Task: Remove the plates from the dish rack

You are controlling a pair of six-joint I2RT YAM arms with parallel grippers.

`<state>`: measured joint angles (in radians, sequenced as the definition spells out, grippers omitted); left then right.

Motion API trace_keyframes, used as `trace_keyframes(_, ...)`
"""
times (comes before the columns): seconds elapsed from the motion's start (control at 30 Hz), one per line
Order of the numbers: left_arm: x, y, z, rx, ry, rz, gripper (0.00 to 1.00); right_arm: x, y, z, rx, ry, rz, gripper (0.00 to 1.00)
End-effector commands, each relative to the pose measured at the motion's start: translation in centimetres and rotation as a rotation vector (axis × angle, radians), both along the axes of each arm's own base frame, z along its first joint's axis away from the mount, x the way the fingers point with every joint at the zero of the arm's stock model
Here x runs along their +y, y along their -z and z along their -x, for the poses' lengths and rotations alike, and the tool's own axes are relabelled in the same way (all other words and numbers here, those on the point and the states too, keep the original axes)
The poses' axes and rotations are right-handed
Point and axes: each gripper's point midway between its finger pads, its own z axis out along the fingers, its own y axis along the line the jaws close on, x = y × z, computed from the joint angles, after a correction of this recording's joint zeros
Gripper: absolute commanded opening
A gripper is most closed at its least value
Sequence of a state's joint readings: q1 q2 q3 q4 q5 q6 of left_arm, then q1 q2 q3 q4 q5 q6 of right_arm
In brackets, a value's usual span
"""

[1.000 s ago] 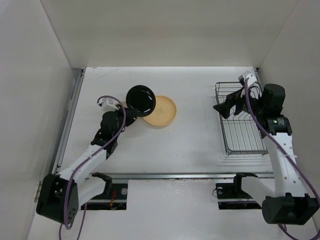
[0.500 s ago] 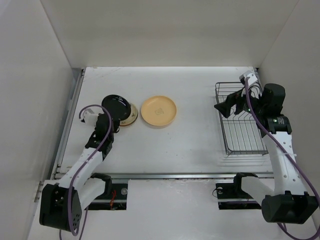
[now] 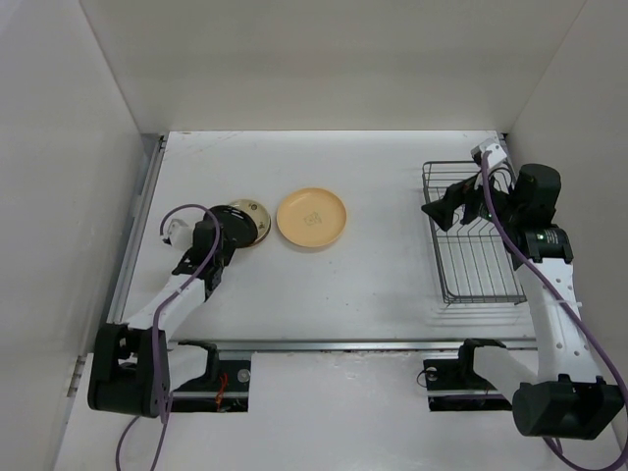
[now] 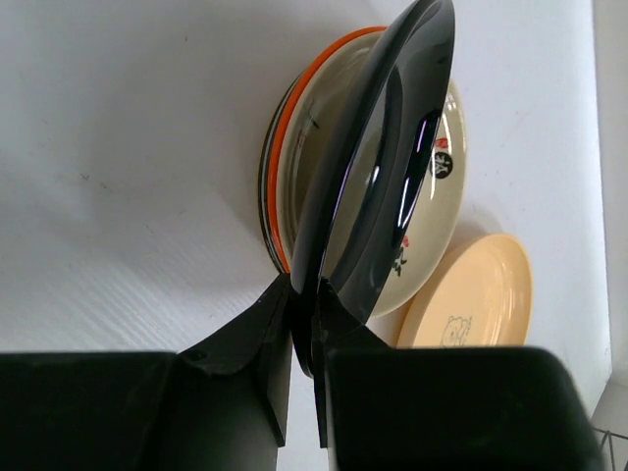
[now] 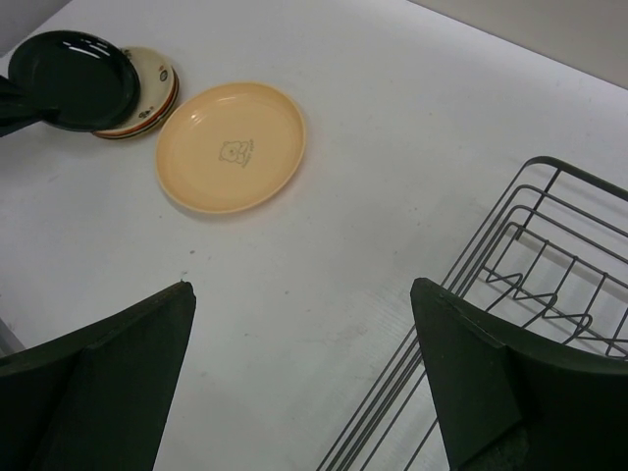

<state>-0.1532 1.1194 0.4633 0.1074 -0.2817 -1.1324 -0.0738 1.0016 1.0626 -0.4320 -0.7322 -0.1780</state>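
Here, left hand [image 4: 304, 339] pinching dark plate [image 4: 378, 167] by its rim, tilted over stack [image 4: 278, 182] near left edge of surface [image 3: 373, 275], peach plate [image 3: 311, 218] beside, right hand [image 5: 301, 289] wide over rack [image 3: 481, 257] at right edge.

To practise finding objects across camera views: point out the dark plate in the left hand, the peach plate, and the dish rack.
dark plate [image 4: 378, 186], left wrist view, its glossy face
peach plate [image 5: 231, 147], right wrist view, its centre
dish rack [image 3: 481, 267], top external view, bare bottom bars
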Motion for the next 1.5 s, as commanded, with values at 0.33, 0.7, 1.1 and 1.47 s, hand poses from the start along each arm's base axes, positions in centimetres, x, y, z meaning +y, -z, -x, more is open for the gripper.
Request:
trace_keyframes(0.33,-0.6,-1.0,-2.6,-0.039,0.042,0.038,0.07,-0.2,-1.2,-0.4,-0.056,0.007,-0.008,0.97)
trace_keyframes(0.7,-1.1,-1.3,-2.8,-0.052,0.075,0.042,0.83,-0.2,-1.2,-0.4,-0.056,0.007,-0.008,0.97)
trace_keyframes(1.1,-2.3,-3.4,-2.7,-0.110,0.224,-0.023,0.99,-1.1,-1.7,-0.9,-0.065,0.064,0.012,0.99)
trace_keyframes(1.47,-8.7,-13.0,0.4,-0.489,0.565,-0.248,0.99,-6.1,-1.4,-3.2,-0.078,0.321,0.107,0.99)
